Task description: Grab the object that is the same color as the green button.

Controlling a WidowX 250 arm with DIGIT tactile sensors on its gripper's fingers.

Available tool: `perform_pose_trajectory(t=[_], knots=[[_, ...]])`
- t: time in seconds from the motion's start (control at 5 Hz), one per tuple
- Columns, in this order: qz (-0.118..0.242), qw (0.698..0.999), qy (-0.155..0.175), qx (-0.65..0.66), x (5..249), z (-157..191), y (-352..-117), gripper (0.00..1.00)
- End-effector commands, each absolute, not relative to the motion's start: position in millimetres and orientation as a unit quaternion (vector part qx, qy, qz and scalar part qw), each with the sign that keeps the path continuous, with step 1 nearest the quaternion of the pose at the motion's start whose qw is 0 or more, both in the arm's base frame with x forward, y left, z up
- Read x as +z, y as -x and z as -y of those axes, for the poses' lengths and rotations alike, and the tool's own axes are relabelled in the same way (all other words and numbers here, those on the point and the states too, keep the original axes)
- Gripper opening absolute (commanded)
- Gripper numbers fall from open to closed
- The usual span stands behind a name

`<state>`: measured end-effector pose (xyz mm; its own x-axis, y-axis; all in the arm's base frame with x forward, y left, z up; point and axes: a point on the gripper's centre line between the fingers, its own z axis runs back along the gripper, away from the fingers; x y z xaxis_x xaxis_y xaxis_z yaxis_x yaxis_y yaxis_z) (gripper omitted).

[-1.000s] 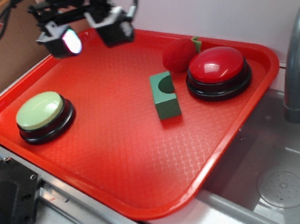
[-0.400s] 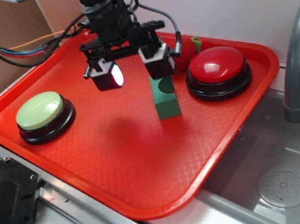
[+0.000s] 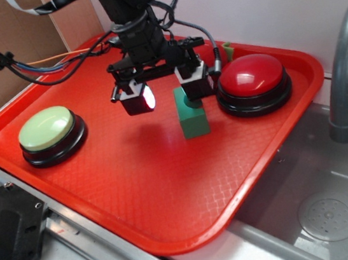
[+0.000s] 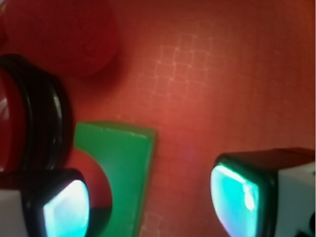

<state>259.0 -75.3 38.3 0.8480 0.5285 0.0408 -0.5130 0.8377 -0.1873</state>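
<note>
From the exterior view you see the gripper (image 3: 167, 90) spread wide above the tray (image 3: 137, 192), one finger (image 3: 194, 81) over the block (image 3: 193, 117), which sits beside the red button (image 3: 252, 84), far from the green button (image 3: 50, 134). In the wrist view the block (image 4: 126, 168) lies under your left pad (image 4: 64, 207), gripping nothing.

strawberry (image 3: 224, 51): partly cut off by top edge | block (image 4: 118, 173): blurred, cut off by bottom edge
</note>
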Motion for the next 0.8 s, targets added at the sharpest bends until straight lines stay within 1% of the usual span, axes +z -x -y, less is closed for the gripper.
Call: perform_pose_trajectory(t=[0.0,0.2,0.4,0.6], knots=[[0.05,0.963,0.062,0.258,39.1,71.1,-268.3,1.0],[0.046,0.962,0.037,0.265,35.7,71.1,-261.0,1.0],[0.049,0.961,0.021,0.271,36.6,66.2,-258.3,0.0],[0.053,0.958,0.012,0.282,35.7,64.6,-258.6,0.0]])
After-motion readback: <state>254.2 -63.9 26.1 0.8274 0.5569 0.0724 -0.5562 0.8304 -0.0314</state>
